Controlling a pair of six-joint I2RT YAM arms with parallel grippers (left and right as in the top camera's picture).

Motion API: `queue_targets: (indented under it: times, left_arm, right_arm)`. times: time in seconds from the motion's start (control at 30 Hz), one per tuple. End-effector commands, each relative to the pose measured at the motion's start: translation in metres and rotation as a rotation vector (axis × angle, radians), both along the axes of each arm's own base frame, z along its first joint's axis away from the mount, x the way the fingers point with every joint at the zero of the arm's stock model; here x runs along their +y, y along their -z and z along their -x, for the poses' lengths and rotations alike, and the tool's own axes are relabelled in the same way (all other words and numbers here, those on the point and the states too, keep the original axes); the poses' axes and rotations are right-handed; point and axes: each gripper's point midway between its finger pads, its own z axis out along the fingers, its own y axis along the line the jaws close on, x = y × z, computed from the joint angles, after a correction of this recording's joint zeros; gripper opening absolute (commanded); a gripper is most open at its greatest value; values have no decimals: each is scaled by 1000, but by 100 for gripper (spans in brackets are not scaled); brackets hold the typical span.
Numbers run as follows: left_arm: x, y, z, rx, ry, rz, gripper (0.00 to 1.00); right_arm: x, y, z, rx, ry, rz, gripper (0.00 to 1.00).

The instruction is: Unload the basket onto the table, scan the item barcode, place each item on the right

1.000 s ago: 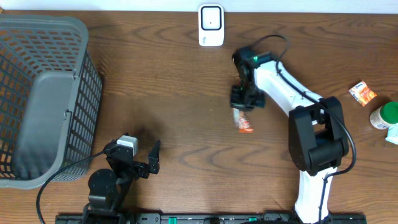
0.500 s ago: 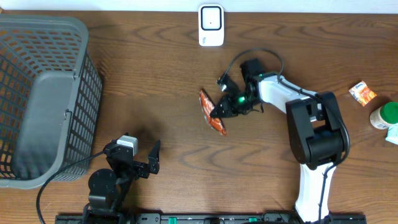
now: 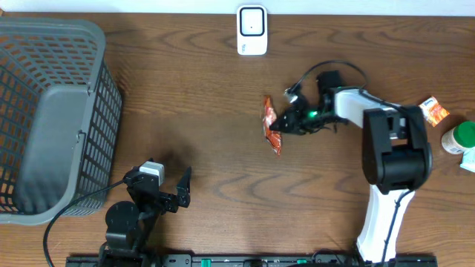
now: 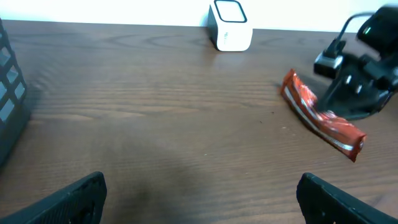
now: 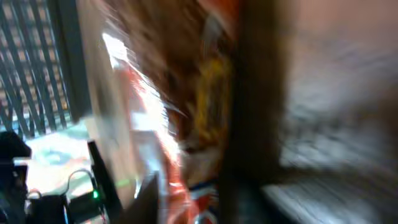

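The item is a long red-orange snack packet [image 3: 272, 126], lying slantwise mid-table; the left wrist view has it [image 4: 322, 119] at the right. My right gripper [image 3: 291, 122] is at the packet's right side, touching or very close to it. The right wrist view is badly blurred, filled by the packet [image 5: 186, 155], so how the jaws stand does not show. The white barcode scanner [image 3: 251, 30] stands at the table's far edge, also seen as the scanner [image 4: 230, 25] in the left wrist view. My left gripper [image 4: 205, 208] rests open near the front edge, with nothing between its fingers.
A large grey mesh basket [image 3: 96, 81] fills the left side. At the far right lie a small orange packet [image 3: 432, 111] and a green-lidded bottle [image 3: 460, 136]. A black cable [image 3: 74, 208] loops beside the left arm.
The right arm swung the packet from hanging under its gripper out to the left, then drew back to the right. The packet now sits slightly further right and higher. The left arm has not moved.
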Motion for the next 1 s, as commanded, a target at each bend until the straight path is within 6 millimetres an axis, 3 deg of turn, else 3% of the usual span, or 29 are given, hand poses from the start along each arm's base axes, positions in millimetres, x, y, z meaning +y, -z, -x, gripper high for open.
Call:
queue_targets:
  times: [0.0,0.1,0.23,0.43,0.67,0.77,0.87,0.97]
  left_arm:
    - [-1,12,2,36,6,3,98]
    - [-1,12,2,36,6,3,98]
    - [-1,12,2,36,6,3,98]
    - [-1,12,2,36,6,3,98]
    - [-1,12,2,36,6,3,98]
    - [-1,12,2,36,6,3,98]
    - [-1,12,2,36,6,3,98]
    - [-1,12,2,36,6,3,98]
  right_arm:
    - [-76,76,-1,42,94,504,53]
    - [-86,80,-6,35,126,559,53]
    - [-114,89,-8,70,225,726,51]
    - [-124,90,-7,104,286,778,49]
    - [-169,91,6,146,366,1039,47]
    - [-167,80,6,169,358,1032,60]
    - [-149,45,-2,191,304,952,60]
    - [-117,14,-9,149,163,795,33]
